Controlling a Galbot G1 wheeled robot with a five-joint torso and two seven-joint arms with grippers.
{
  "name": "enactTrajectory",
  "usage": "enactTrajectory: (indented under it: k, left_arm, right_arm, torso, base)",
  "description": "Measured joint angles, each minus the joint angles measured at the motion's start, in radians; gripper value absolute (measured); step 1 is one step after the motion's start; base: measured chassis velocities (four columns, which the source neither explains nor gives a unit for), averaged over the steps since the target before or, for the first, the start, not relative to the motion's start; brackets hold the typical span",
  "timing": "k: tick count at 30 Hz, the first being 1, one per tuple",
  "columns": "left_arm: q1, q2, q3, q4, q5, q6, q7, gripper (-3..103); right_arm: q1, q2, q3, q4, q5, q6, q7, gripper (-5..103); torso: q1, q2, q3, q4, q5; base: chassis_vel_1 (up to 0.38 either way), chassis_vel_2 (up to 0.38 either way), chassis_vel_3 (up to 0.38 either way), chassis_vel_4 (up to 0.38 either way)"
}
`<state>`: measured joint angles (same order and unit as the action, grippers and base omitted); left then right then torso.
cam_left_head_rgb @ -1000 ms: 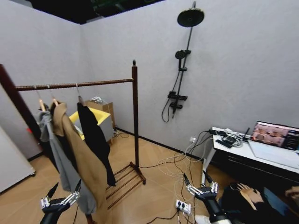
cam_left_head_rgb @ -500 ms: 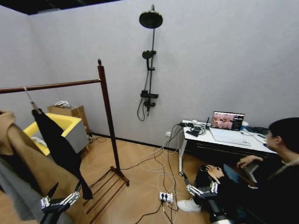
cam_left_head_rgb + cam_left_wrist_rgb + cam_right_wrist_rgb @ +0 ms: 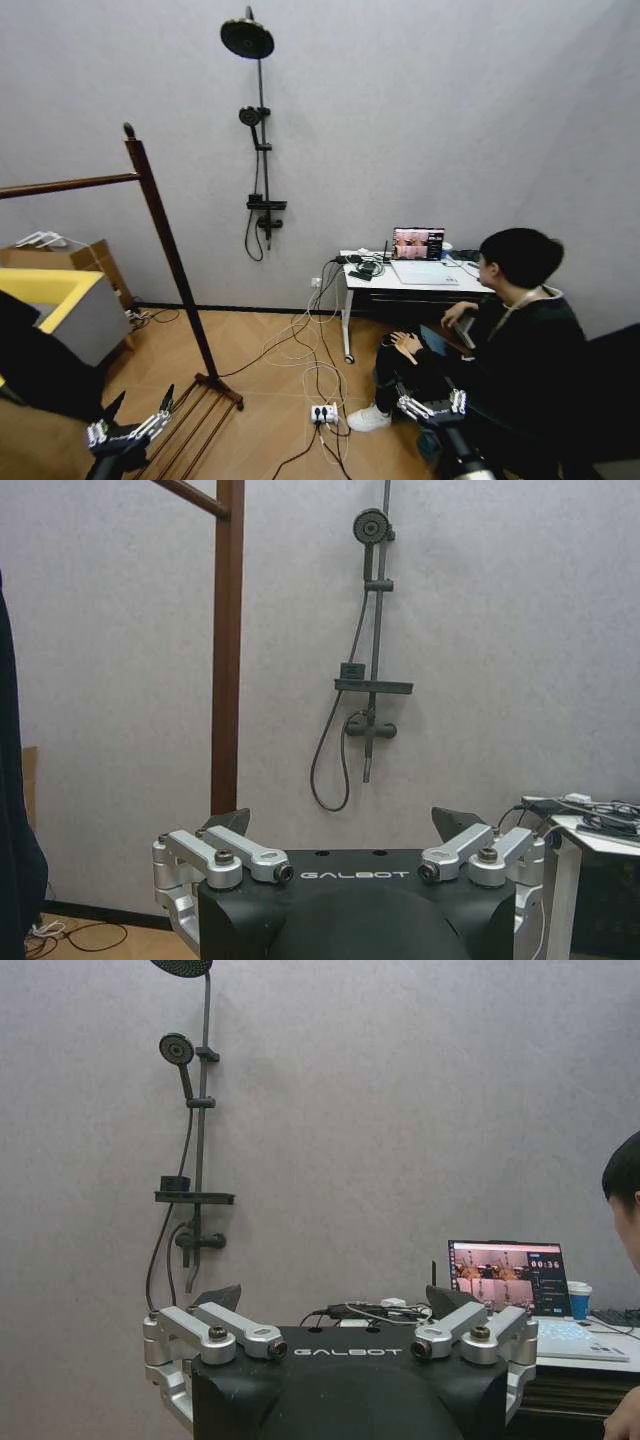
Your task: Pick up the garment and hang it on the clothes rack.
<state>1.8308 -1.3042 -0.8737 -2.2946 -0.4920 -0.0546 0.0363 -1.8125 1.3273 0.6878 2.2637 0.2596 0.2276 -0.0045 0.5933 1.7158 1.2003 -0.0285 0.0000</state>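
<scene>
camera swung right; clothes rack point(image 3: 165, 255) now far left.

Black garment point(image 3: 35, 365) hangs low-left beside the dark wooden clothes rack point(image 3: 165, 245).

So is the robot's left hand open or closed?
Open. In the left wrist view the left hand has its two fingers spread wide apart, holding nothing, with the clothes rack post standing beyond it.
</scene>
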Motion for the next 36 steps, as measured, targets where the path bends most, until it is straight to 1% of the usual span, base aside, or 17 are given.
enactTrajectory:
  k: [2, 12, 18, 19, 20, 21, 23, 25, 27, 29, 30, 31, 33, 35, 36]
  left_arm:
    - [0.0, 0.0, 0.0, 0.0, 0.0, 0.0, 0.0, 100]
    - [0.0, 0.0, 0.0, 0.0, 0.0, 0.0, 0.0, 100]
    - [0.0, 0.0, 0.0, 0.0, 0.0, 0.0, 0.0, 100]
    - [0.0, 0.0, 0.0, 0.0, 0.0, 0.0, 0.0, 100]
    - [0.0, 0.0, 0.0, 0.0, 0.0, 0.0, 0.0, 100]
    - [0.0, 0.0, 0.0, 0.0, 0.0, 0.0, 0.0, 100]
    - [0.0, 0.0, 0.0, 0.0, 0.0, 0.0, 0.0, 100]
    - [0.0, 0.0, 0.0, 0.0, 0.0, 0.0, 0.0, 100]
    - [0.0, 0.0, 0.0, 0.0, 0.0, 0.0, 0.0, 100]
    - [0.0, 0.0, 0.0, 0.0, 0.0, 0.0, 0.0, 100]
    - [0.0, 0.0, 0.0, 0.0, 0.0, 0.0, 0.0, 100]
    - [0.0, 0.0, 0.0, 0.0, 0.0, 0.0, 0.0, 100]
    - [0.0, 0.0, 0.0, 0.0, 0.0, 0.0, -0.001, 100]
    - [0.0, 0.0, 0.0, 0.0, 0.0, 0.0, -0.001, 100]
    - [0.0, 0.0, 0.0, 0.0, 0.0, 0.0, -0.001, 100]
  right_arm:
    - [0.0, 0.0, 0.0, 0.0, 0.0, 0.0, 0.0, 100]
    - [0.0, 0.0, 0.0, 0.0, 0.0, 0.0, 0.0, 100]
    - [0.0, 0.0, 0.0, 0.0, 0.0, 0.0, 0.0, 100]
    - [0.0, 0.0, 0.0, 0.0, 0.0, 0.0, 0.0, 100]
    - [0.0, 0.0, 0.0, 0.0, 0.0, 0.0, 0.0, 100]
    - [0.0, 0.0, 0.0, 0.0, 0.0, 0.0, 0.0, 100]
    - [0.0, 0.0, 0.0, 0.0, 0.0, 0.0, 0.0, 100]
    - [0.0, 0.0, 0.0, 0.0, 0.0, 0.0, 0.0, 100]
    - [0.0, 0.0, 0.0, 0.0, 0.0, 0.0, 0.0, 100]
    - [0.0, 0.0, 0.0, 0.0, 0.0, 0.0, 0.0, 100]
    - [0.0, 0.0, 0.0, 0.0, 0.0, 0.0, 0.0, 100]
    - [0.0, 0.0, 0.0, 0.0, 0.0, 0.0, 0.0, 100]
    - [0.0, 0.0, 0.0, 0.0, 0.0, 0.0, 0.0, 100]
    - [0.0, 0.0, 0.0, 0.0, 0.0, 0.0, 0.0, 100]
    - [0.0, 0.0, 0.0, 0.0, 0.0, 0.0, 0.0, 100]
  torso:
    - [0.0, 0.0, 0.0, 0.0007, 0.0]
    - [0.0, 0.0, 0.0, 0.0003, 0.0001]
    - [0.0, 0.0, 0.0, 0.0003, -0.0001]
    - [0.0, 0.0, 0.0, 0.0004, -0.0008]
    - [0.0, 0.0, 0.0, 0.0001, 0.0006]
    - [0.0, 0.0, 0.0, 0.0001, 0.0006]
    - [0.0, 0.0, 0.0, 0.0001, -0.0007]
    - [0.0, 0.0, 0.0, 0.0002, 0.0003]
    - [0.0, 0.0, 0.0, 0.0002, -0.0001]
    - [0.0, 0.0, 0.0, 0.0, 0.0003]
    - [-0.001, 0.0, 0.0, 0.0, -0.0002]
    - [-0.001, 0.001, 0.0, 0.0009, 0.0001]
    - [-0.001, 0.001, 0.0, 0.001, -0.0003]
    - [-0.001, 0.001, -0.001, 0.0, -0.0003]
    - [-0.001, 0.001, -0.001, 0.0, -0.0003]
  base:
    - [0.0, 0.0, 0.0, 0.0]
    - [0.016, -0.028, -0.025, 0.021]
    - [0.208, -0.203, -0.19, 0.204]
    - [0.215, -0.252, -0.183, 0.236]
    - [0.276, -0.222, -0.287, 0.223]
    - [0.276, -0.222, -0.287, 0.223]
    - [0.251, -0.263, -0.287, 0.288]
    - [0.282, -0.279, -0.284, 0.296]
    - [0.335, -0.293, -0.315, 0.333]
    - [0.291, -0.291, -0.315, 0.285]
    - [0.275, -0.292, -0.291, 0.285]
    - [0.275, -0.152, -0.238, 0.255]
    - [0.179, -0.061, -0.192, 0.161]
    - [0.066, -0.046, -0.17, 0.064]
    - [0.066, -0.031, -0.149, 0.064]
